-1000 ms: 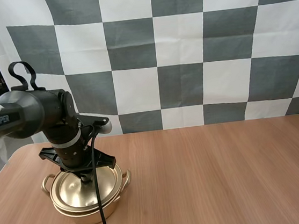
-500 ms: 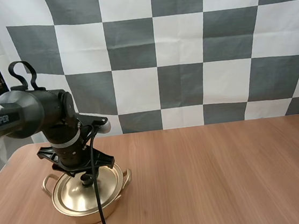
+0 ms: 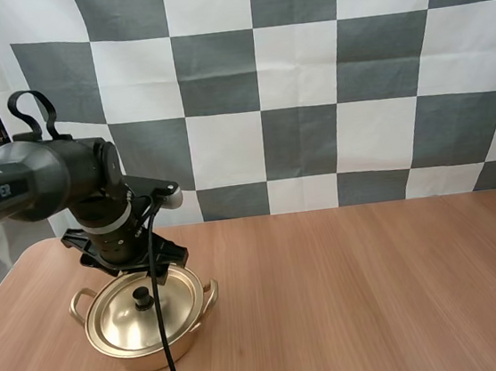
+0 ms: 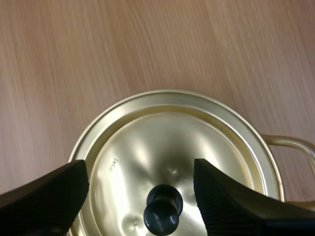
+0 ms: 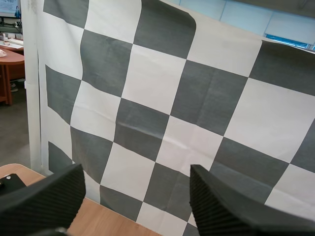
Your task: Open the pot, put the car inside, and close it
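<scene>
Two open fingers over a closed gold pot

Left gripper (image 4: 140, 169) hangs just above the lid (image 4: 172, 147) with its fingers (image 4: 44, 196) spread wide. The small black knob (image 4: 162, 215) sits directly beneath, between them and touched by neither. The lid lies seated flat on the pot (image 3: 146, 345), which stands on the table (image 3: 350, 290) right under that gripper. One loop handle (image 4: 290, 143) juts out beyond a finger. Right gripper (image 5: 138, 177) is likewise spread wide and holds nothing. Thin polished metal like this looks light, stiff and slippery, so the knob is probably the only sound hold. Pinch it squarely and low on its stem, or it may slide out.
</scene>
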Available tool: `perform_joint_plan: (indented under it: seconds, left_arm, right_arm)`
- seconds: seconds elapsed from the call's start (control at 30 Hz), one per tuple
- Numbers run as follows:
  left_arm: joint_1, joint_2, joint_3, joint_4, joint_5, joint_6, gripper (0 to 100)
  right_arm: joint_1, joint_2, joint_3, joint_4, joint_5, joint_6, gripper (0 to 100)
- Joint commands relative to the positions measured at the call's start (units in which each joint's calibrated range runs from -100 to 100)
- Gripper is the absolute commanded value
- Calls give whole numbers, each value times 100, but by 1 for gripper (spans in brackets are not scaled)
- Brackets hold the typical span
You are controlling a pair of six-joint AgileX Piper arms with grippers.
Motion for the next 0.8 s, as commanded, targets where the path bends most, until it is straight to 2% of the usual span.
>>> perform_joint_plan:
  seconds: [0.0, 0.07, 0.1, 0.17, 0.2, 0.23, 0.53, 0.77]
  left_arm:
    - [0, -84, -143, 0, -27, 30, 100]
    - [0, -206, -246, 0, -27, 146, 100]
    - [0, -271, -281, 0, -20, 198, 91]
    - [0, -405, -343, 0, -20, 192, 53]
    - [0, -484, -355, 0, -20, 148, 24]
    - [0, -553, -352, 0, -20, 122, 0]
    - [0, -1341, -478, 66, -348, 53, 0]
    - [0, -2046, -926, 581, -49, 53, 0]
  right_arm:
    - [-5, -4, -4, 1, 0, -1, 100]
    - [-5, -4, -4, 1, 0, -1, 100]
    - [-5, -4, -4, 1, 0, -1, 100]
    - [-5, -4, -4, 1, 0, -1, 100]
    - [-5, -4, -4, 1, 0, -1, 100]
    - [-5, -4, -4, 1, 0, -1, 100]
    - [-5, -4, -4, -138, 0, -1, 100]
    - [-5, -4, -4, -759, 0, -1, 100]
